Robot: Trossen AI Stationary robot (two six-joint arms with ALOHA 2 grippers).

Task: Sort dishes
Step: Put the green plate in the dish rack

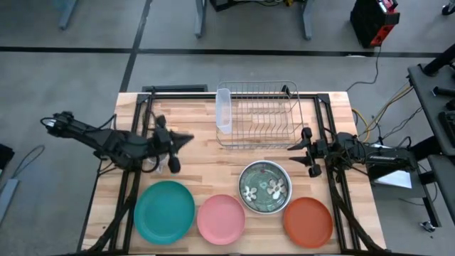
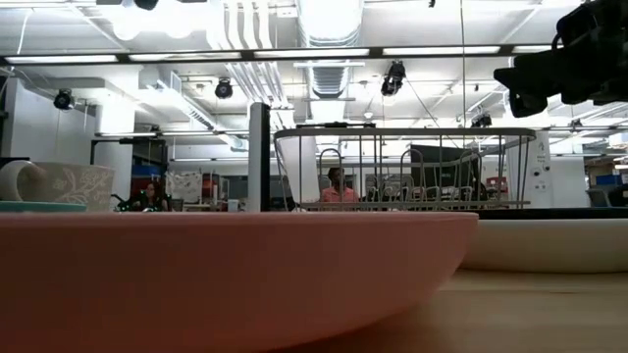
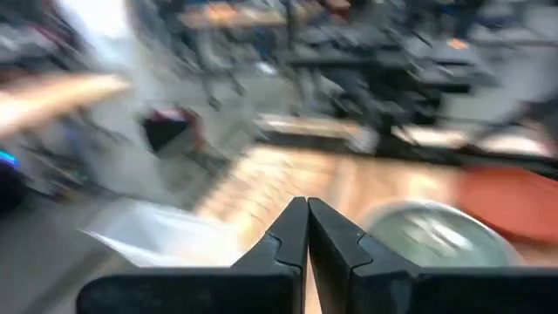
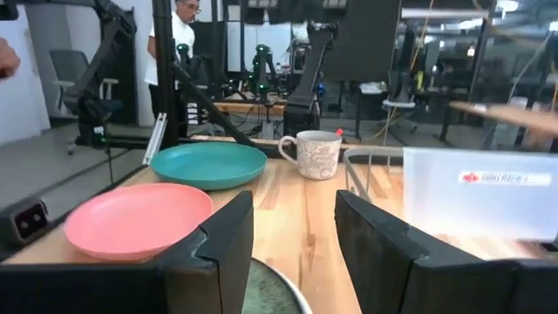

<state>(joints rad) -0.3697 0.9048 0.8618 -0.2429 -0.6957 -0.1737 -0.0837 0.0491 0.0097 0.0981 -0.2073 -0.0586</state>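
Along the table's near edge lie the teal plate [image 1: 164, 211], the pink plate [image 1: 221, 219] and the orange-red plate [image 1: 308, 222]. Just behind them sits the dark green flowered plate [image 1: 265, 187], its pale rim looking like the white bowl [image 2: 549, 245] around it. My left gripper [image 1: 186, 138] hovers shut at mid-left, near a small mug [image 1: 173, 164] and pointing toward the table's right. My right gripper [image 1: 304, 152] hangs open beside the flowered plate, on its far right side. Nothing is between its fingers [image 4: 294, 244].
A wire dish rack [image 1: 259, 114] with a clear plastic holder [image 1: 223, 110] on its left side stands at the far middle of the table. Bare wood lies between the rack and the row of dishes. People show in the room beyond the table.
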